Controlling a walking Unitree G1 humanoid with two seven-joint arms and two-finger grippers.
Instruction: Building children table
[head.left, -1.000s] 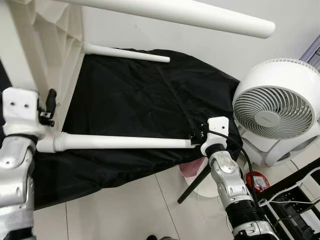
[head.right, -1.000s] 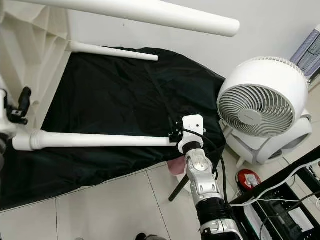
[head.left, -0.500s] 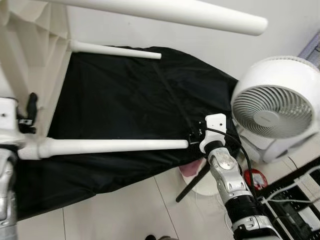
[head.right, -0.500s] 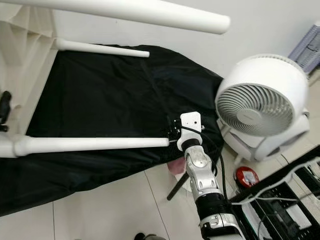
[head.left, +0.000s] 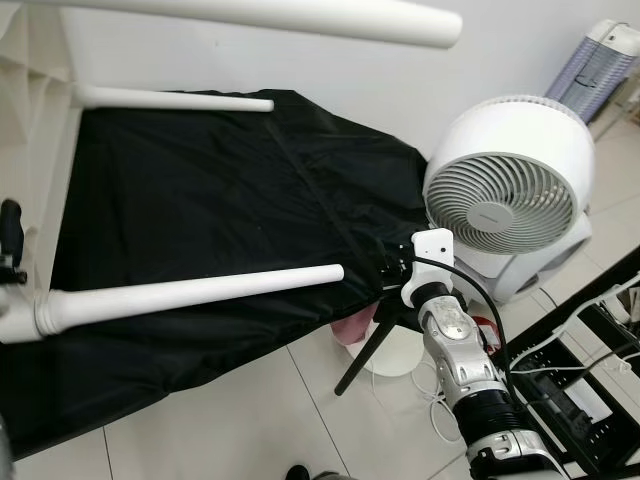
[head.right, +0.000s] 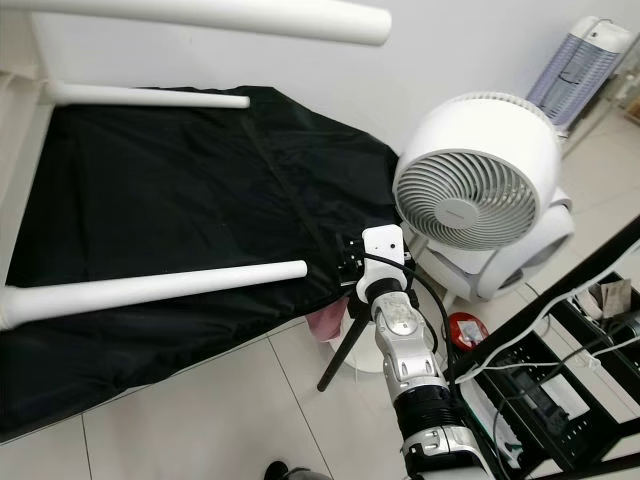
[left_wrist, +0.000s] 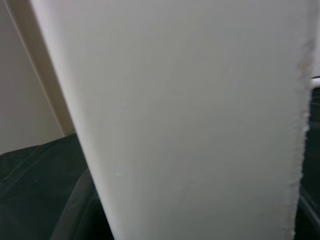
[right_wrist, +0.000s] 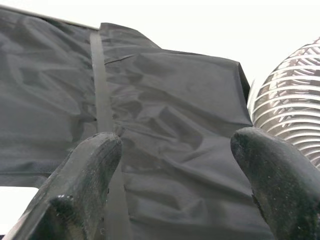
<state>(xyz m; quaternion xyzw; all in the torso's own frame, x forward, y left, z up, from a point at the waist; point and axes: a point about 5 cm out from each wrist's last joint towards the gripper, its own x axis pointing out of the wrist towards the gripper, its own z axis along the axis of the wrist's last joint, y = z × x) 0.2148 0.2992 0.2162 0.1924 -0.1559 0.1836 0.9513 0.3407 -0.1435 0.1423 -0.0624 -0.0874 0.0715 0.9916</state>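
The white table (head.left: 30, 120) lies on its side at 9 o'clock, next to a big black cloth (head.left: 200, 200). Three legs are in place, as far as I can see: a top leg (head.left: 300, 15) at 12 o'clock, a far leg (head.left: 170, 100) and a near leg (head.left: 190, 290) sticking out toward 3 o'clock. A fourth leg may be left; I cannot tell.

A white fan (head.left: 500, 190) stands at 2 o'clock.

The right gripper (right_wrist: 170, 185) is just beside the near leg's free end, not touching it, its jaws spread wide and holding nothing. The left gripper (head.left: 10, 235) is at the table's edge; I cannot tell how its jaws are.
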